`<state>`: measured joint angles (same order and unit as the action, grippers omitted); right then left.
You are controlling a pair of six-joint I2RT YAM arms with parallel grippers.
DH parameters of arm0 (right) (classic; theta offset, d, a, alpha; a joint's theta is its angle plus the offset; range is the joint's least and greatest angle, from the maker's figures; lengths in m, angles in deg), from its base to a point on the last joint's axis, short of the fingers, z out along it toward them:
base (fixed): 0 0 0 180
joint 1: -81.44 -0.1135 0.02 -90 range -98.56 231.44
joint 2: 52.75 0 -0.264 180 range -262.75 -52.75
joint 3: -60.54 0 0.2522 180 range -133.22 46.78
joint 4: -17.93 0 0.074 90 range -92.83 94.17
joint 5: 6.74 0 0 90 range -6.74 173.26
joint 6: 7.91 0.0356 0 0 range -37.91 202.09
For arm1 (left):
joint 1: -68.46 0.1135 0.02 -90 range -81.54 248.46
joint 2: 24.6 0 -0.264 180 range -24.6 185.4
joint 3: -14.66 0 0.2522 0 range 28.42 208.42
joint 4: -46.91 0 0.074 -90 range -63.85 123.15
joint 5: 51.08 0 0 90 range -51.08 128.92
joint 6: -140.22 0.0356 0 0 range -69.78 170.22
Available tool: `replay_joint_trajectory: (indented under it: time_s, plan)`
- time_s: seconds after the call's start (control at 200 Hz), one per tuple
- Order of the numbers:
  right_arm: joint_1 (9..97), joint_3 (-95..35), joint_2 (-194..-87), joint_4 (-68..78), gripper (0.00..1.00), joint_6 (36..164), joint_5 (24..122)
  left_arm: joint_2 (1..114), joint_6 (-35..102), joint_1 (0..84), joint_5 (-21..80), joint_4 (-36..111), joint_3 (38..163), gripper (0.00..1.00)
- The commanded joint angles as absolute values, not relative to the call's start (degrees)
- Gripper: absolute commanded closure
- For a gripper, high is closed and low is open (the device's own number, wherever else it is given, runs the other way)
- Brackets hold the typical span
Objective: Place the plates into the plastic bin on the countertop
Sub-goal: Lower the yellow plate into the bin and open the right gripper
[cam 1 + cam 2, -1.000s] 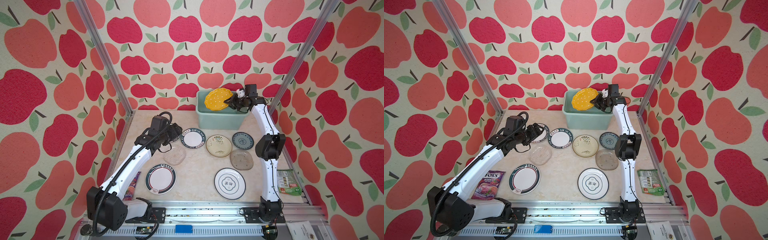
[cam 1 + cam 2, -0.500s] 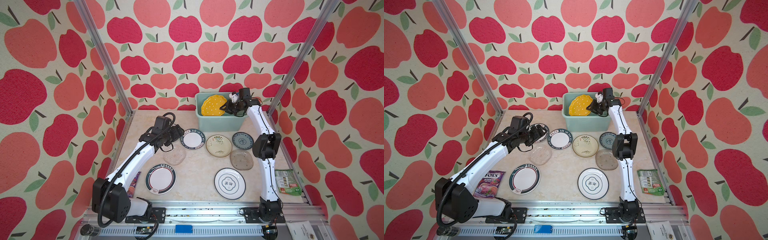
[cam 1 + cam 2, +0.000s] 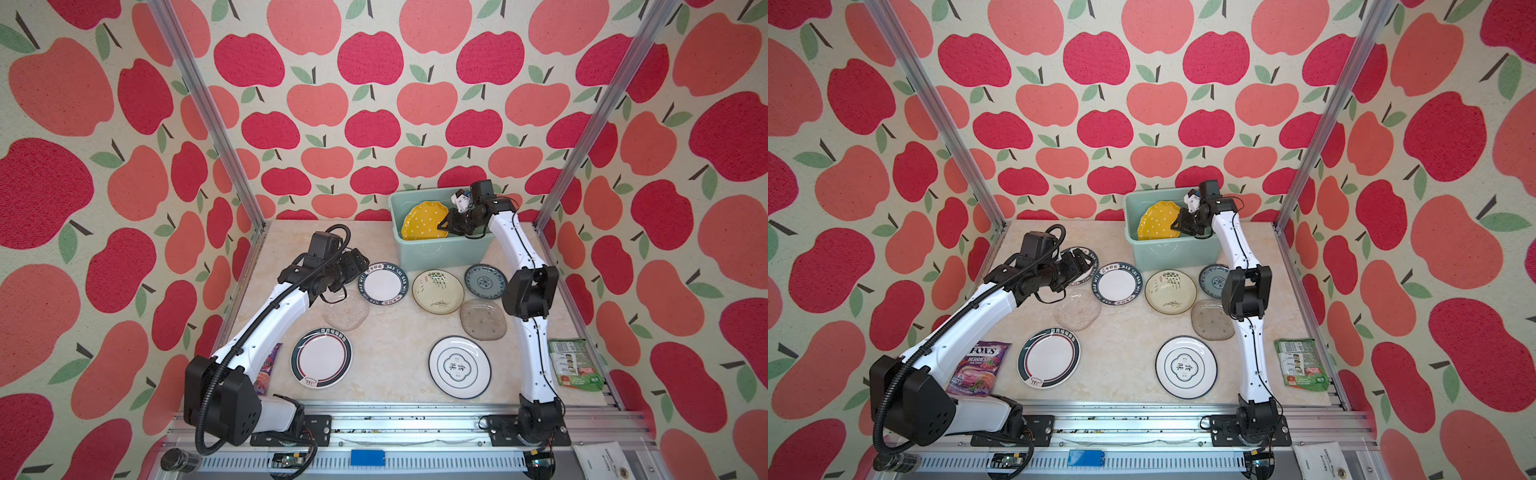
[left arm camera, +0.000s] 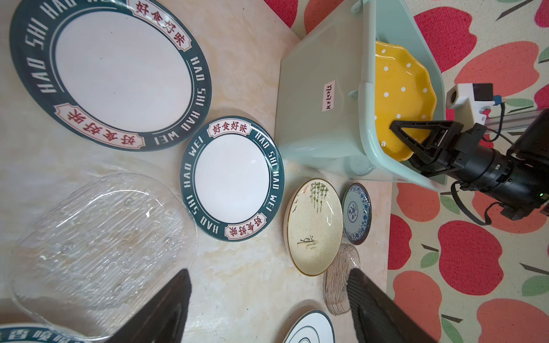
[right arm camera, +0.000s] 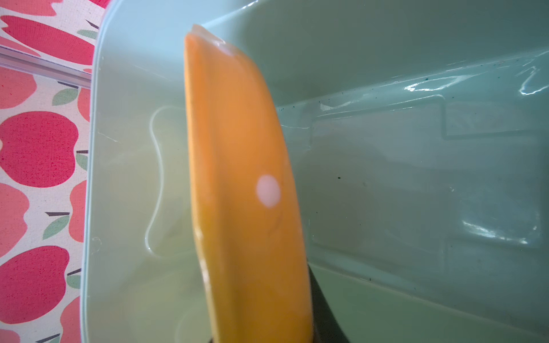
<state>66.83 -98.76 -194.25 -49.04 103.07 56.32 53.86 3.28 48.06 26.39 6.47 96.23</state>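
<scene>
While the right gripper pinches the rim of the yellow plate, that plate stands tilted on edge inside the bin, below the level of the rim. The bin sits at the back of the countertop, right of the middle and close to the wall. From the right wrist the yellow plate appears edge-on with 1 white dot showing and the bin's pale green walls on either side. I cannot tell whether its lower edge touches the bin floor.

Over the left rear of the countertop the left gripper hovers high and holds nothing. In the left wrist view its 2 dark fingers are spread wide above the bare surface.

Flat on the countertop lie 8 more plates. A half-hidden lettered plate sits partly under the left gripper. In a row in front of the bin are a lettered plate, a cream plate and a blue plate. A clear glass plate lies just beside the lettered plate, and a smoky glass plate lies just in front of the cream and blue ones. Nearest the front rail are a dark-rimmed plate and an emblem plate, well apart.

At the front left edge lies a purple packet, and at the right edge a green packet.
</scene>
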Motion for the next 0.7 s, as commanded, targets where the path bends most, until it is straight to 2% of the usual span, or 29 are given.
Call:
replay_joint_trajectory:
  time_s: [0.0, 0.36, 0.695]
  plan:
    - [66.15, -99.31, -194.27, -48.03, 1.0, 100.48, 53.64, 54.5, 3.72, 48.07, 26.17, 6.43, 97.75, 0.15]
    - [66.15, -99.03, -197.53, -47.86, 0.97, 97.76, 55.52, 55.68, 3.2, 47.99, 25.62, 6.52, 97.06, 0.16]
    - [65.97, -99.05, -199.7, -47.27, 0.81, 96.85, 57.54, 56.78, 2.84, 47.98, 25.25, 6.74, 96.8, 0.16]
